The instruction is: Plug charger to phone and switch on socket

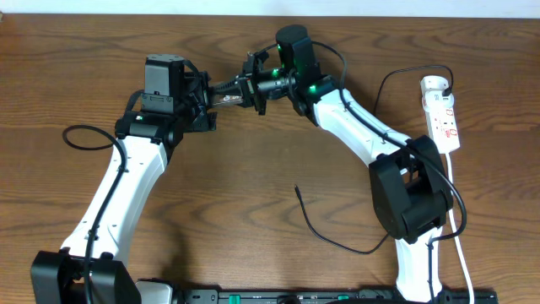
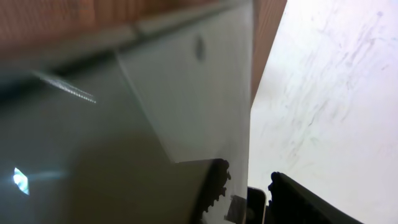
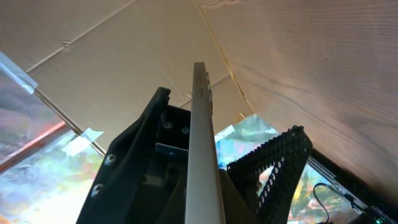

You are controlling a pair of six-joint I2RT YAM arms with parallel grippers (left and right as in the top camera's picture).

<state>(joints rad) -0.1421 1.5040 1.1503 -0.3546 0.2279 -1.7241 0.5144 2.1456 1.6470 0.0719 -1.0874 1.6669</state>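
My right gripper (image 3: 229, 112) pinches the flat grey-brown phone slab (image 3: 203, 146) edge-on; the left gripper (image 2: 247, 180) I cannot tell. I'd hold its port end outside both jaws.

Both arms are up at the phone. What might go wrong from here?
The thin grey slab phone sits edge-on in the right hand. A slack pass to the left hand might drop it. The thin black charger cable lies with its plug tip on the wooden table, away from both hands, and may be hard to grasp.
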